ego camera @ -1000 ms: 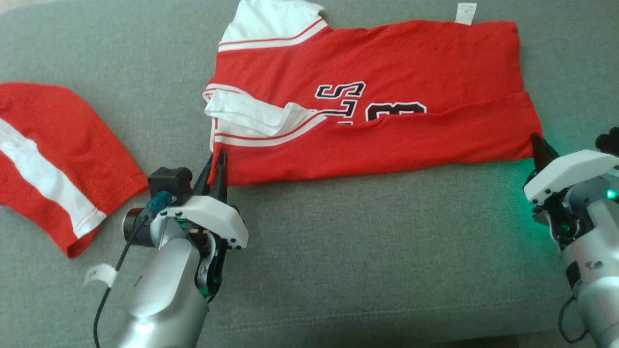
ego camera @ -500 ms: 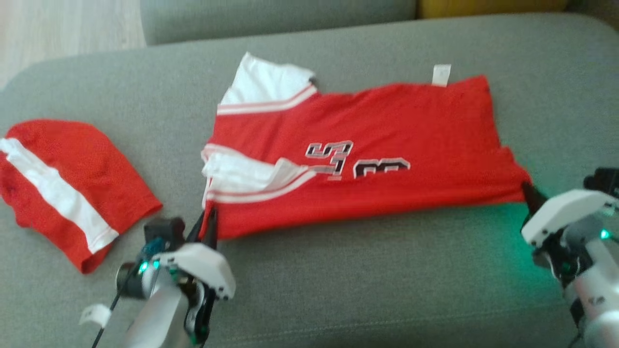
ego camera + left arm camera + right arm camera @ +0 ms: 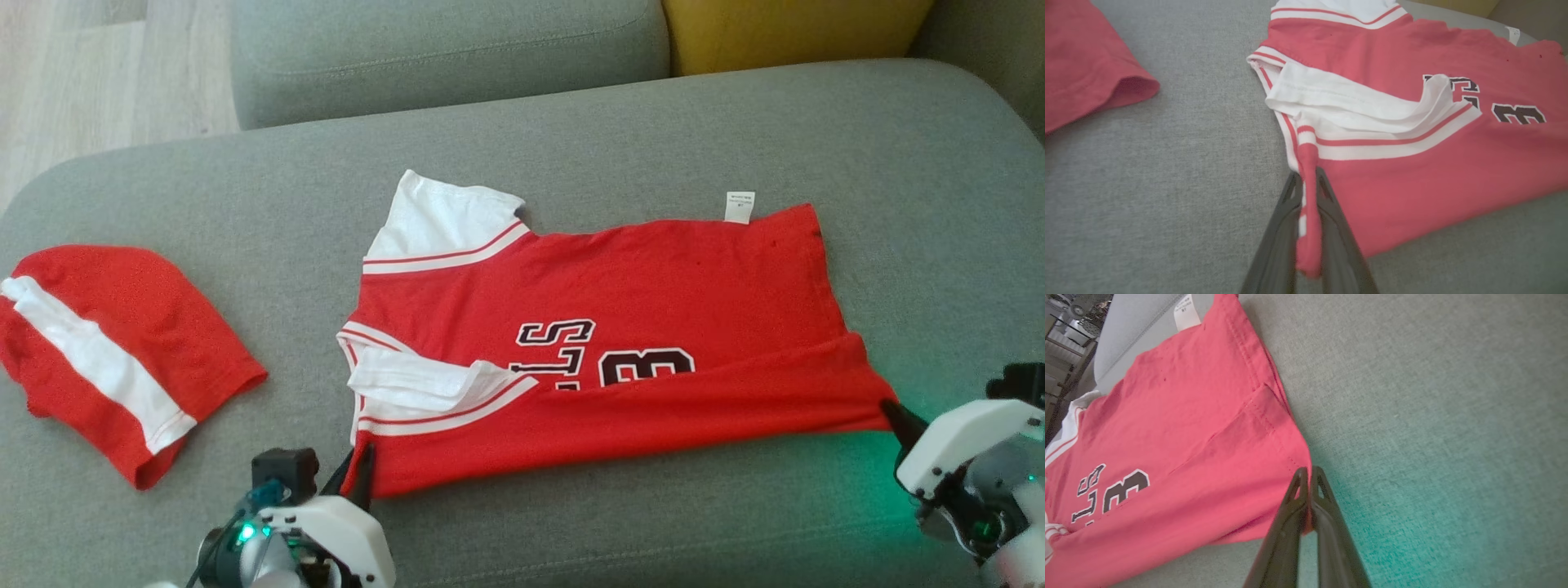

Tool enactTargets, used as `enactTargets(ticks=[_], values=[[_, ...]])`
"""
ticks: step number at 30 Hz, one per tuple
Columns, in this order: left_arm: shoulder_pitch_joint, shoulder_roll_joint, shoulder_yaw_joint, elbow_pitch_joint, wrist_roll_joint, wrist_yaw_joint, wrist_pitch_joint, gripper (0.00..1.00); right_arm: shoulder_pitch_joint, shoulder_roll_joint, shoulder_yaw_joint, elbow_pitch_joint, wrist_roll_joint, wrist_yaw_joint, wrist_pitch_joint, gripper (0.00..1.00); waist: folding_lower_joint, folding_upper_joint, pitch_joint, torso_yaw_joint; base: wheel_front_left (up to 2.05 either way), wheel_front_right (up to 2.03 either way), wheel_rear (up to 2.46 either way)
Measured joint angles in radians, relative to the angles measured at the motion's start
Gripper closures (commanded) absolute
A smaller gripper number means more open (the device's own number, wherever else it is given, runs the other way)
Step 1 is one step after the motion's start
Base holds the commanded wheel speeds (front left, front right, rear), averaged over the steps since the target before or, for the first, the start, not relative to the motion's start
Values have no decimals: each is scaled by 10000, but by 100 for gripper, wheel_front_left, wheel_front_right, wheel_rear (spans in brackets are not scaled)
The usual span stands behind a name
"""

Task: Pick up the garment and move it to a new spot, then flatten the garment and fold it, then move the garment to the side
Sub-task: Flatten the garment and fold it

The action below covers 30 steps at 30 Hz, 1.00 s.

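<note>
- The left pincer is clamped tight on the near left corner of the short-sleeved red jersey, a cloth top with white sleeves and black-and-white lettering on the chest.
- In the left wrist view a narrow fold of red cloth with a white band runs straight down between the two dark fingers, so that's a real grip on bunched fabric.
- Over on the other side, the right pincer has its fingers pressed together with no visible gap. They pinch the near right corner of the jersey's hem.
- So the jersey stretches between the two pincers, its near long edge running from one grip to the other.
- It lies flat on the grey fabric sofa seat, sleeves towards the robot's left and hem towards its right.
- The near strip of the jersey is folded over onto the body and covers the lower part of the lettering.
- The near white sleeve is tucked onto the chest, just beyond the left pincer. The far white sleeve pokes out at the far left corner.
- A small white label sticks out past the far edge, near the right corner.
- Green light glows on the sofa cloth right beside the right pincer.
- Well off to the left lies a second red garment with a white stripe, bunched up and apart from the jersey.
- Behind the seat there's a grey back cushion and a yellow cushion.
</note>
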<state>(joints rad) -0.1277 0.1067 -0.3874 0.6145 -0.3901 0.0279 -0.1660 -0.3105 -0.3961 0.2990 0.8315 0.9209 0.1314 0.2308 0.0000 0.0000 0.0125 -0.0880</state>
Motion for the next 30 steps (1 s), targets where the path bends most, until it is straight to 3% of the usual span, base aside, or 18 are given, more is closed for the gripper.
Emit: enactTargets(ticks=[1,2,3,8,11,15,21,27,30], values=[[56,17,-35,-88,0,23,92,86,37,-2,-67,-88,35,0,-4,69,0,0,17,-10,0,0,0],[87,36,-61,-157,-2,88,197,52,56,0,-113,-207,33,0,-13,0,0,0,37,-21,0,0,0],[127,67,-69,-263,-2,113,253,0,61,2,-178,-328,33,0,-29,0,0,0,60,-28,0,0,0],[221,123,-15,-675,-33,382,311,0,131,-48,-516,-1116,-186,0,-859,0,0,0,229,-8,0,0,0],[211,104,207,-1028,-121,604,-236,0,168,-10,-694,-1845,-433,0,-1618,0,0,0,313,0,0,0,0],[161,-98,654,-1753,-364,500,-767,0,448,184,-872,-2920,-777,0,-2826,0,0,0,429,-11,0,0,0],[-21,-343,1145,-2738,-48,284,-834,0,970,476,-855,-3359,-1659,0,-3781,0,0,0,622,-158,0,0,0],[-750,-397,1057,-1975,637,159,-828,0,785,698,-872,-3684,-2138,0,-3894,0,0,0,1016,-376,0,0,0],[-1906,-163,746,-1206,1072,61,-253,0,368,727,-851,-3858,-2320,0,-3889,0,0,0,1359,-512,0,0,0]])
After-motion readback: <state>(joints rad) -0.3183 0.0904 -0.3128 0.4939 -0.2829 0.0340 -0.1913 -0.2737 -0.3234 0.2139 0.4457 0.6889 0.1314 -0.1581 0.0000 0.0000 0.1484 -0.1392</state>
